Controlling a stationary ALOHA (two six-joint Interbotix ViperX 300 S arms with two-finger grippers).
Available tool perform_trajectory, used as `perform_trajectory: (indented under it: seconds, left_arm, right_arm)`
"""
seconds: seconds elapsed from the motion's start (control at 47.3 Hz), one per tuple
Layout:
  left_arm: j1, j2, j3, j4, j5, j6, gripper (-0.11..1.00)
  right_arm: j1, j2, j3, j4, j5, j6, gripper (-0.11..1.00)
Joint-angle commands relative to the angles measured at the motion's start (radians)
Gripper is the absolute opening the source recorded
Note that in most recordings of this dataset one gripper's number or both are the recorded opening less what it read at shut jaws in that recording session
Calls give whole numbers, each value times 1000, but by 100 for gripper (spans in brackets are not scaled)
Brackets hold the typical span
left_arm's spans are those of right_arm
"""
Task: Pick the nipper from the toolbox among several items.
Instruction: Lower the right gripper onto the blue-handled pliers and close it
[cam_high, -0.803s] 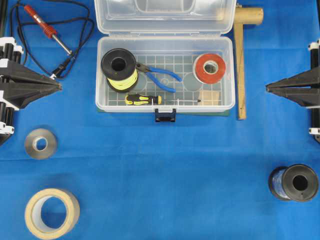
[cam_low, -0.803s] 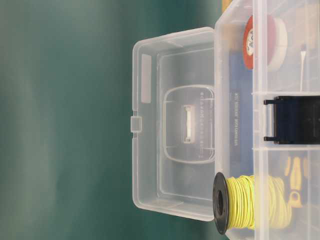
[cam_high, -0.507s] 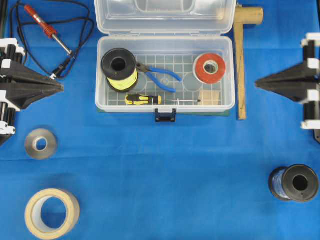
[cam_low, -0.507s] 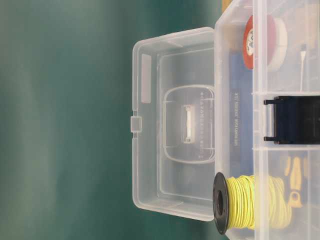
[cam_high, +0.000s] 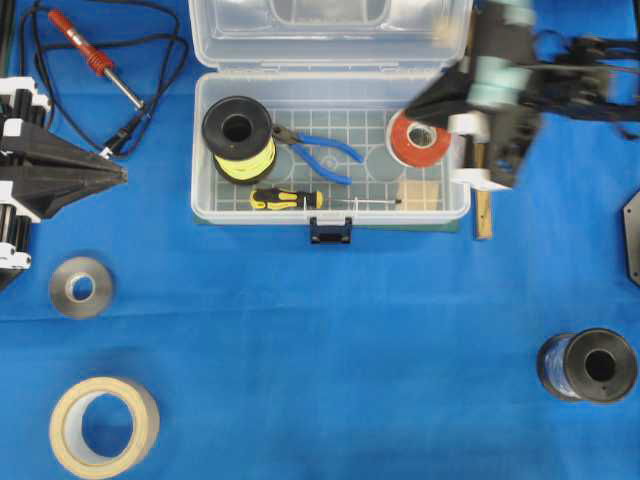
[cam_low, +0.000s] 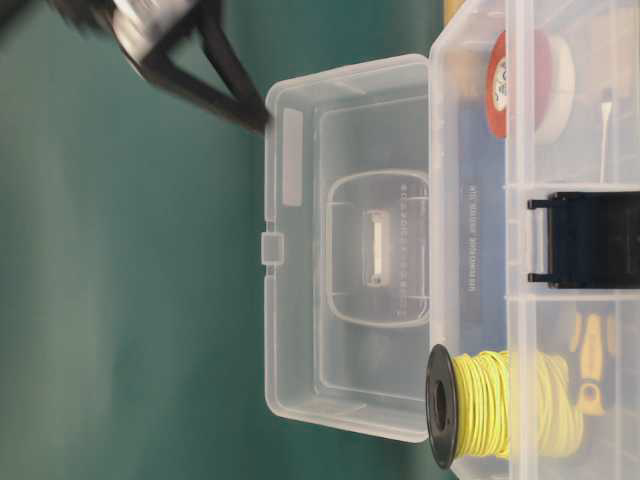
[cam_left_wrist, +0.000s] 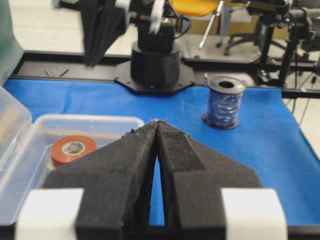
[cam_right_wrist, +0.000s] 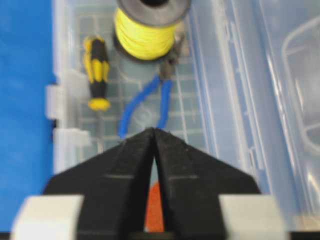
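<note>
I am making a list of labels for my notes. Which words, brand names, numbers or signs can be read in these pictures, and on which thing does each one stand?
No text can be read with certainty.
Toolbox: a line of embossed letters runs along its wall in the table-level view, too small and faint to read.
Red tape roll: a printed label shows in its core, too blurred to read.
Nipper, screwdriver, yellow wire spool: no visible markings.

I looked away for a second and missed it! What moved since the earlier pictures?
The right gripper swung in from the table's right edge and now hangs over the toolbox, above the red-orange tape roll, fingers together, holding nothing. The left gripper stayed parked and shut. The nipper, screwdriver and yellow wire spool have not moved.
</note>
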Motion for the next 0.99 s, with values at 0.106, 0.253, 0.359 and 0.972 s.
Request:
perform_trajectory:
  seconds: [0.106,0.253,0.359,0.972]
  left_arm:
    - [-2,8,-17,-2,-6,-3,0]
    - [-2,8,-15,-2,-6,-3,0]
    - [-2,8,-15,-2,-6,-3,0]
    - [-2,11,-11,-3,18,-5,0]
  right_arm:
    - [-12,181,-167,-34,117,-25,58]
    - [-26,328,-232,-34,132,-40,71]
    - [-41,413,-262,-32,130,-41,63]
    - [-67,661,-313,-17,44,-44,55]
